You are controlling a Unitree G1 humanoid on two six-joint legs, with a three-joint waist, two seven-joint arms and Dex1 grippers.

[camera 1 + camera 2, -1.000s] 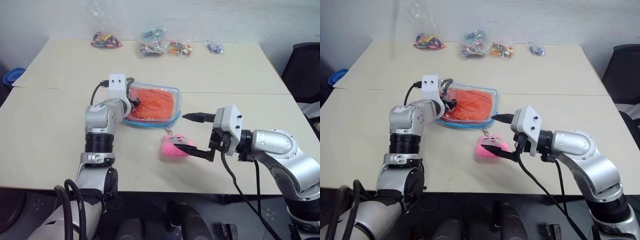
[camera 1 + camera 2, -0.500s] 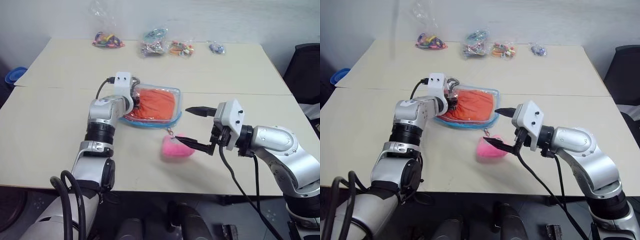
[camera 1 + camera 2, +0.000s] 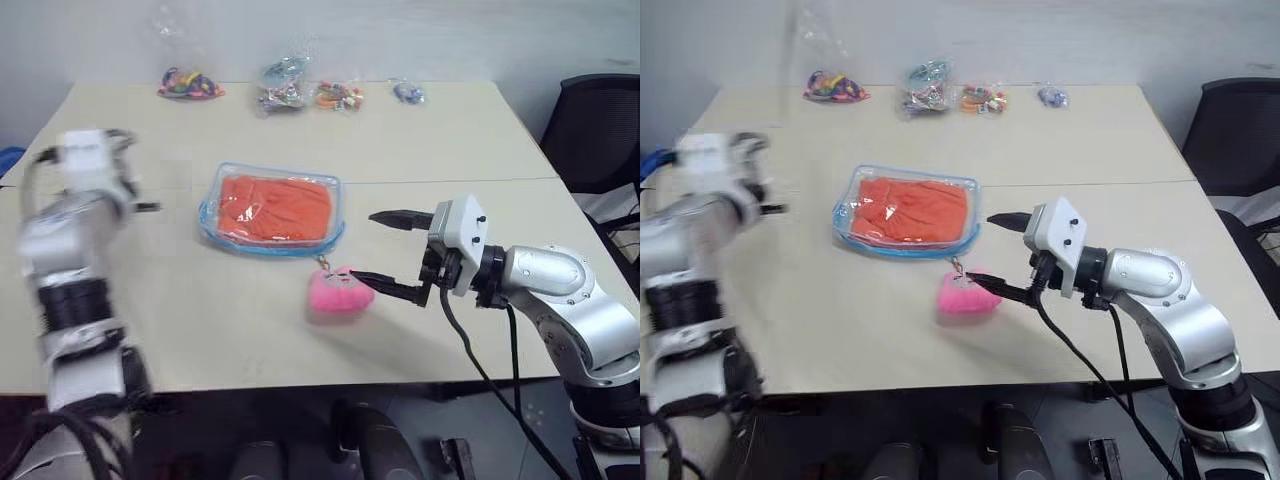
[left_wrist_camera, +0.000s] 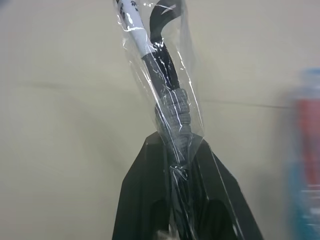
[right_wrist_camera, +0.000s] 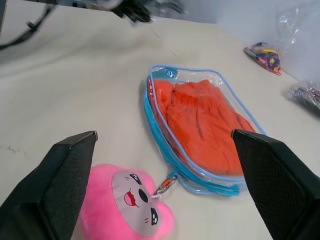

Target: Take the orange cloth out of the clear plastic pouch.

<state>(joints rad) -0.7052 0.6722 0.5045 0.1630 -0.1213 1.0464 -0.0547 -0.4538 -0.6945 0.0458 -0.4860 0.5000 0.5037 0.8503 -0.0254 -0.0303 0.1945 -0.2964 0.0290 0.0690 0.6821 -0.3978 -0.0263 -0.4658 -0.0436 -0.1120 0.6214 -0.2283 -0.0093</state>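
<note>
Right gripper wide apart beside pink plush charm; left gripper clamped on plastic-wrapped item, perhaps a pen. Trinket bags far behind pouch.

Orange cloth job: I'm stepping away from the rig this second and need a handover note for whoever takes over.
Left gripper: shut on a small clear packet with a dark cord inside, out to the left of the pouch.
Right gripper: open, by the pink charm.
Pouch: flat on the table, with the orange cloth inside.
Done: nothing on the cloth.
Left: grip the cloth and pull it out.
</note>
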